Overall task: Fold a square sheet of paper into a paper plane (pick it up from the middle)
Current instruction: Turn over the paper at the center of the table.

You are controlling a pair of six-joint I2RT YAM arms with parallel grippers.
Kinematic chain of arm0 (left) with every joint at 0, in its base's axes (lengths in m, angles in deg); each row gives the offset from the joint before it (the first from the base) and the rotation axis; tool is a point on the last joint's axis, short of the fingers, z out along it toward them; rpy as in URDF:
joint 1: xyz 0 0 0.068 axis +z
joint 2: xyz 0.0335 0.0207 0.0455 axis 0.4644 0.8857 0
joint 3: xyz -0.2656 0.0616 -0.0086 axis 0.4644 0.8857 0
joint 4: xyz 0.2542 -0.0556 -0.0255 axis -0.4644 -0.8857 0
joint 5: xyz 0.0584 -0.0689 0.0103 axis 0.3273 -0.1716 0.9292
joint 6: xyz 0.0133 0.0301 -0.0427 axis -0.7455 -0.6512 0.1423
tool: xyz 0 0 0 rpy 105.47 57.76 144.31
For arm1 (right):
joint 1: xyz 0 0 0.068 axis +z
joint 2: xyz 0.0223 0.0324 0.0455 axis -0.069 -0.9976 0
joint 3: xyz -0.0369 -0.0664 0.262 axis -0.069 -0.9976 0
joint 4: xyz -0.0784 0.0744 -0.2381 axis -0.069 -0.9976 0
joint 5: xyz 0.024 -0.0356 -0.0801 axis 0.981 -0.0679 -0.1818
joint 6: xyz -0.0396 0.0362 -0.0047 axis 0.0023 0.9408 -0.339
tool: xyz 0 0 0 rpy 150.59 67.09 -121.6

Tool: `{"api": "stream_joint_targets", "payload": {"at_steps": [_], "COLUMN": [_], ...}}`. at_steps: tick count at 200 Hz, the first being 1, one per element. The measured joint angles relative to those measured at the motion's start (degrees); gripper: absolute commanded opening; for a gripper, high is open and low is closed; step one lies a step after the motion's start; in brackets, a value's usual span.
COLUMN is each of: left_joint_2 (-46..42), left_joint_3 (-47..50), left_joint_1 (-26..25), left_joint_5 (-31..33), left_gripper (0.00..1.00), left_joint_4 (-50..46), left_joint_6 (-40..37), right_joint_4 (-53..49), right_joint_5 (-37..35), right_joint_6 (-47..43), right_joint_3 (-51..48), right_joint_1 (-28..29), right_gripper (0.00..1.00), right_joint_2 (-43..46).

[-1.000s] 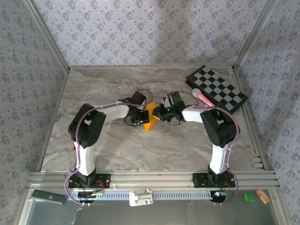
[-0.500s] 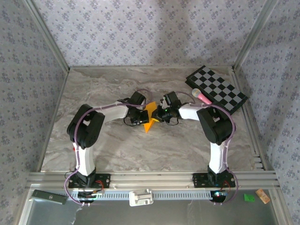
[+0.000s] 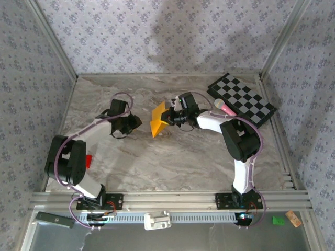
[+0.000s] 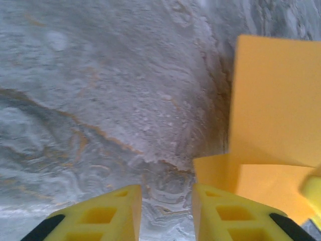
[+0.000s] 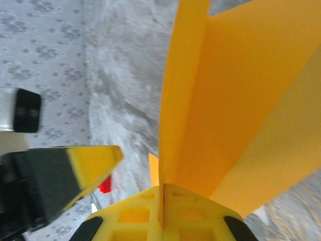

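2 grippers at the sheet of paper [image 3: 158,120] 1 s ago, 1 at it now. Clamped on a folded edge by the right gripper [image 3: 171,117], fingers pressed together on the orange-yellow layers; held up on edge near the centre of the table [image 3: 199,162], point downward, contact with the surface not determinable. Pulled away to the left and well apart from the sheet: left gripper [image 3: 127,124], fingers spread, nothing between them. Judged as a hand-over between creases: fold part-made, flaps splayed, not yet a finished dart. Expect re-seating on the table before further pressing. Keep clear of checkered board [image 3: 242,98], pink-tipped stick [image 3: 225,108] and red block [image 3: 88,160]. No legible brand, label or text anywhere in view.
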State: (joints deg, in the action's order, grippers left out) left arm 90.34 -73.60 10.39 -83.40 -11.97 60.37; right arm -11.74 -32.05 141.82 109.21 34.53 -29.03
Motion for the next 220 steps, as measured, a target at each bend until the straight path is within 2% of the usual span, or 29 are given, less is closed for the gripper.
{"api": "stream_joint_targets", "payload": {"at_steps": [21,47,100,144,184,220], "left_joint_2": [-1.27,-2.58,-3.78,-0.39,4.17,6.84], "left_joint_3": [2.08,2.99,3.26,3.13,0.57,-1.03], "left_joint_1": [0.61,0.46,0.04,-2.47,-5.09,-6.8], "left_joint_5": [-1.31,-3.06,-3.89,-3.96,-4.13,-4.7], "left_gripper": [0.44,0.47,0.47,0.47,0.43,0.32], "left_joint_4": [1.09,2.58,5.25,5.75,5.4,5.79], "left_joint_6": [0.37,0.42,1.05,1.03,0.96,0.96], "right_joint_4": [2.12,4.11,7.08,8.31,8.96,9.4], "right_joint_5": [0.46,0.61,1.07,1.29,1.27,1.25], "right_joint_6": [2.84,5.92,6.97,6.71,6.47,6.27], "right_joint_3": [0.11,0.11,-1.9,-7.85,-12.76,-14.78], "right_joint_1": [-0.37,-1.09,-1.73,-2.19,-3.72,-4.74], "right_gripper": [0.06,0.07,0.08,0.11,0.12,0.12], "right_joint_2": [0.11,0.11,0.11,0.15,2.38,3.39]}}
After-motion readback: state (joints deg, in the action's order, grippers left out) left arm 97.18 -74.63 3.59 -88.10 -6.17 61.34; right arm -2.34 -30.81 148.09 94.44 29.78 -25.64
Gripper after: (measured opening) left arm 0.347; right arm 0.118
